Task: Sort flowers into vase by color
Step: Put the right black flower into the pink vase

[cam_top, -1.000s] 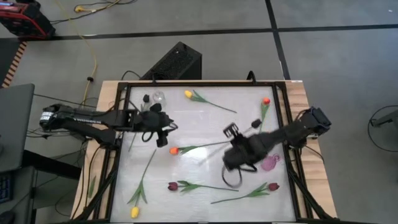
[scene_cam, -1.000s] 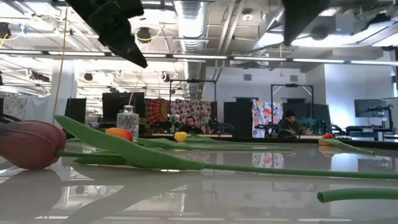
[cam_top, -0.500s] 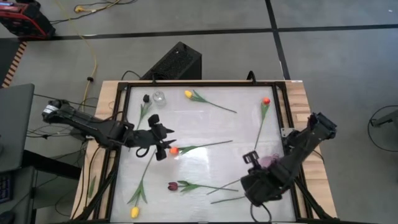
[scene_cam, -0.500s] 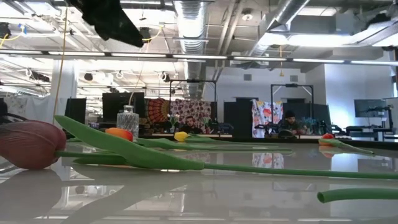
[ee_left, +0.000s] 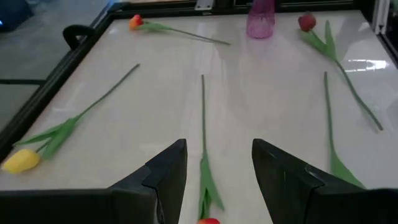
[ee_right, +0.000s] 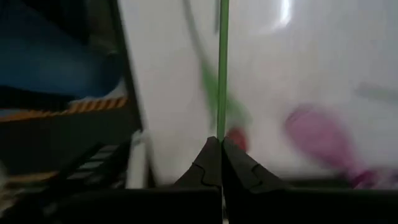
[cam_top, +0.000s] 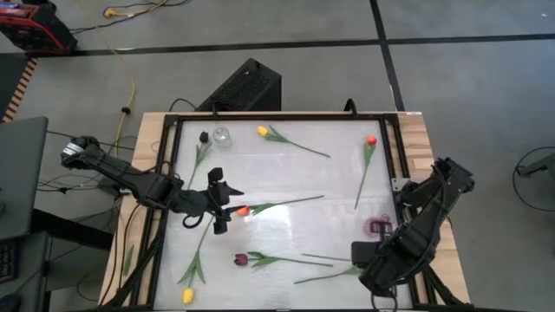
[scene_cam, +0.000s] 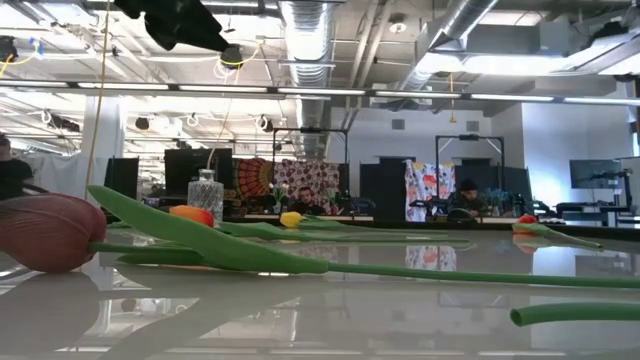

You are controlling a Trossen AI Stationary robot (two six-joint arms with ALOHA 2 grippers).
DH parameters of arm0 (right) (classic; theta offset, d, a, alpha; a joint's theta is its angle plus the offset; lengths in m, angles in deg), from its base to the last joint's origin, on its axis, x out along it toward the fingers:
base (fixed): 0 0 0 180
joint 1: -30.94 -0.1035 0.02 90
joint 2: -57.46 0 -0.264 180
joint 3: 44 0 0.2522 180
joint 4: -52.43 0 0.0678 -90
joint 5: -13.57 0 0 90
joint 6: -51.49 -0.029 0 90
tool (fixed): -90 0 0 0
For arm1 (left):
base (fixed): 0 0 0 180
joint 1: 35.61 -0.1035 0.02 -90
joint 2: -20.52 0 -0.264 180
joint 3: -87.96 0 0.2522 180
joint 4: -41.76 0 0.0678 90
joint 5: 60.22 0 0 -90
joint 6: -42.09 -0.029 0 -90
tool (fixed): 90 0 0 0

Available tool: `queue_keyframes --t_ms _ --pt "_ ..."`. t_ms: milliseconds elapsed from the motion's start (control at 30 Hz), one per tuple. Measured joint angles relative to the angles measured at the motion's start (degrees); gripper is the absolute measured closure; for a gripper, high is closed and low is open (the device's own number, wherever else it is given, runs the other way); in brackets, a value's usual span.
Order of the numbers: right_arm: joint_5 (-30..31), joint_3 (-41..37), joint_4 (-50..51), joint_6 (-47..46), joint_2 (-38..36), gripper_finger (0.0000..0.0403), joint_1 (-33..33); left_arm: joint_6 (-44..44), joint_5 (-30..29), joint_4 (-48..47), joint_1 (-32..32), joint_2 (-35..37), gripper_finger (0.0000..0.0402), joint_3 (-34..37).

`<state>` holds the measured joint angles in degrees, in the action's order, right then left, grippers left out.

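Several tulips lie flat on the white table. My left gripper (cam_top: 222, 211) is open over the orange tulip (cam_top: 244, 211). In the left wrist view its fingers (ee_left: 166, 176) stand on either side of that tulip's stem (ee_left: 203, 124), just past the orange head (ee_left: 209, 220). My right gripper (cam_top: 362, 256) is near the table's near right corner, shut on a thin green stem (ee_right: 222, 68). A pink vase (cam_top: 377, 227) stands beside it and a clear vase (cam_top: 221, 136) stands far left. The head of the held stem is hidden. My right gripper pinches a thin green stem (ee_right: 221, 127) between its two shut fingers (ee_right: 208, 158). The stem runs straight on past the fingertips, in line with them. Which tulip it belongs to and how it hangs do not show.
Loose tulips: yellow (cam_top: 263, 131) at the far edge, orange-red (cam_top: 371, 140) far right, maroon (cam_top: 240, 258) near the middle, yellow (cam_top: 187, 295) near left, a dark one (cam_top: 204, 137) by the clear vase. A green stem (cam_top: 325, 276) lies left of my right gripper. A black frame (cam_top: 165, 173) rims the table.
My right arm has swung from the table's middle toward the near right corner, past the pink vase. My left gripper has moved toward the near edge, ending over the orange tulip's head end. The tulips lying on the table have kept their places.
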<state>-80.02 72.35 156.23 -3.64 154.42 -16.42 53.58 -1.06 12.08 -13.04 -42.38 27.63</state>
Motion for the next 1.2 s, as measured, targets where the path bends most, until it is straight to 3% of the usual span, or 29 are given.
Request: queue_keyframes --t_ms 100,200,567,833,1033,1200 --pt "-6.5 0.0 0.0 -4.0 0.0 0.0383 -0.6 -2.3 -1.8 0.1 -0.1 0.0 0.023 0.0" --pt "-9.3 0.0 0.0 -5.5 -0.4 0.0383 -0.4 -5.5 -3.6 0.4 -0.6 0.0 0.023 0.0" --pt "-11.9 0.0 -0.1 -6.9 -6.6 0.0383 5.7 -18.2 -3.9 8.5 -4.3 0.0 0.023 0.0" --pt "-13.5 0.0 -0.1 -19.2 -13.6 0.0383 9.4 -25.3 1.6 13.0 -8.6 0.0 0.023 0.0" --pt "-23.9 0.0 0.0 -33.8 -16.3 0.0383 8.9 -29.9 2.8 16.0 -11.6 0.0 0.023 0.0" --pt "-30.2 -0.1 0.0 -42.4 -18.3 0.0383 8.3 -30.6 8.1 16.4 -14.2 0.0 0.023 0.0"
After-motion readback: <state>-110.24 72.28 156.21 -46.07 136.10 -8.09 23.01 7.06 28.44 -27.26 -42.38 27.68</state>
